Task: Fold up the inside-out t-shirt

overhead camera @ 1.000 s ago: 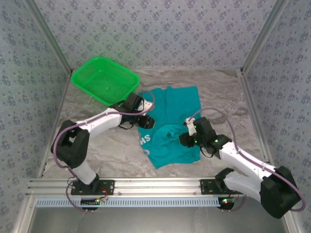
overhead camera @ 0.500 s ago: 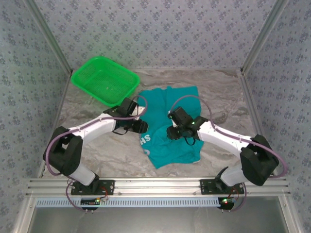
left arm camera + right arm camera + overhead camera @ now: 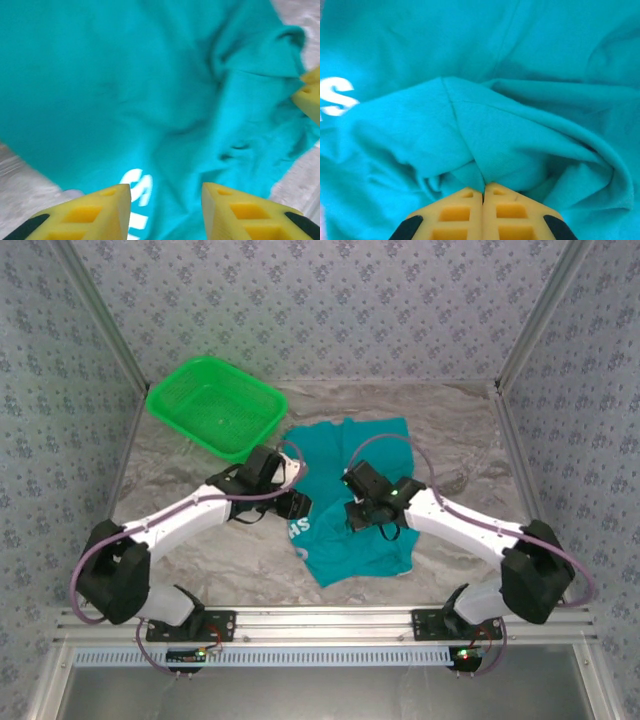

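Observation:
The teal t-shirt [image 3: 372, 448] lies rumpled in the middle of the table, with white lettering showing near its left edge [image 3: 298, 530]. My left gripper [image 3: 296, 505] hovers over that left edge. In the left wrist view it [image 3: 166, 194] stands open above the cloth, nothing between its yellow fingers [image 3: 100, 207], a white "S" [image 3: 137, 186] just beyond them. My right gripper [image 3: 356, 516] is over the shirt's middle. In the right wrist view it [image 3: 483, 189] is shut on a pinched ridge of the t-shirt [image 3: 470, 130].
A bright green mesh basket [image 3: 215, 405] stands at the back left, close behind the left arm. Bare marbled table [image 3: 455, 440] lies to the right of the shirt and along the front [image 3: 240, 560]. Patterned walls close in the sides and back.
The right arm shifted slightly left over the shirt's middle, and its jaws closed on a fold of cloth. The left gripper shifted slightly along the shirt's left edge.

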{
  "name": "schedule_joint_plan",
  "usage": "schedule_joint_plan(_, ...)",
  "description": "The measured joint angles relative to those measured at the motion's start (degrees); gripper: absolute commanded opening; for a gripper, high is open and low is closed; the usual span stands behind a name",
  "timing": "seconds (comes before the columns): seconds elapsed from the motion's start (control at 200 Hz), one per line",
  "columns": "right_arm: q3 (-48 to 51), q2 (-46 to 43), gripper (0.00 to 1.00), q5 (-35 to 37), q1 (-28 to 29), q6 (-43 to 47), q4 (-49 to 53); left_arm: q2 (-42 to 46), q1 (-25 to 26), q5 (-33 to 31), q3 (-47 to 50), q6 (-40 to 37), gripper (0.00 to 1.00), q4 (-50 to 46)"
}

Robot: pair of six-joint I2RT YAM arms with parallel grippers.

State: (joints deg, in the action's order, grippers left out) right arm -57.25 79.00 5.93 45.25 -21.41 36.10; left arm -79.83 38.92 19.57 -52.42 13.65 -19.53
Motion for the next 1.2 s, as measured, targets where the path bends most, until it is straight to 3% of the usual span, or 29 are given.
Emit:
schedule_joint_plan(0.15,-3.5,-5.3,0.0,-9.7,-6.7,1.0,2.8,0.9,5.7,0.8,0.0,-1.8,0.4,4.4)
schedule_joint_plan(0.28,-5.4,-7.2,0.0,-18.8,-11.9,2.4,5.7,-4.7,6.9,0.5,-0.7,-1.7,0.36,7.6)
schedule_joint_plan(0.36,-6.4,-7.4,0.0,-24.9,-14.1,3.2,7.7,-8.0,6.8,-0.4,-0.8,-1.6,0.28,9.0)
schedule_joint_plan(0.465,-7.6,-7.3,0.0,-31.7,-16.1,4.2,10.7,-10.2,6.8,-4.4,-1.2,-2.0,0.09,9.2)
schedule_joint_plan(0.57,-8.3,-6.7,0.0,-36.4,-16.9,6.1,13.5,-12.1,6.1,-8.3,-2.7,-2.9,0.05,9.0)
schedule_joint_plan(0.825,-6.8,-4.0,0.0,-47.0,-17.9,10.6,15.6,-16.2,2.7,-13.3,-3.9,-6.1,0.1,9.4)
schedule_joint_plan(0.934,-6.2,-2.1,0.0,-50.6,-19.5,10.7,14.4,-15.1,2.7,-13.0,-3.3,-7.7,0.21,10.6)
schedule_joint_plan(1.034,-6.1,-0.4,0.0,-53.1,-21.4,10.7,13.0,-8.3,2.6,-12.4,1.6,-8.5,0.28,12.9)
schedule_joint_plan(1.199,-5.9,2.6,0.0,-56.2,-23.4,10.7,11.2,8.2,4.2,-9.2,9.3,-9.4,0.31,15.8)
